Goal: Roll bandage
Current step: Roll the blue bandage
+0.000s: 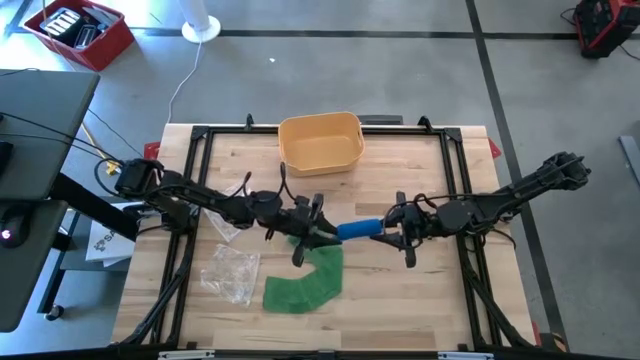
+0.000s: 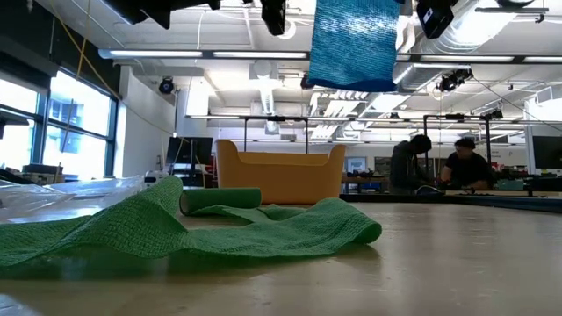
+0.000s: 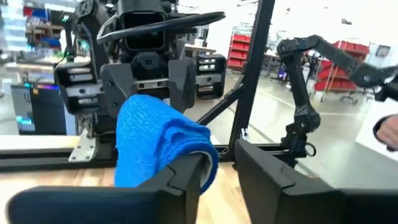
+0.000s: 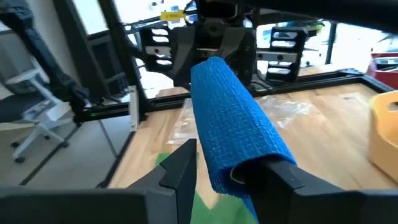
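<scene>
While low view cuts both grippers off at top edge, blue bandage roll (image 1: 358, 229) hangs mid-air above table centre, long axis running arm to arm. Left gripper (image 1: 318, 232) is open at one end, right gripper (image 1: 392, 232) grasps other; each roll end partly hidden between fingers. Green bandage (image 1: 305, 283) lies unrolled below, near yellow bin (image 1: 320, 142).
</scene>
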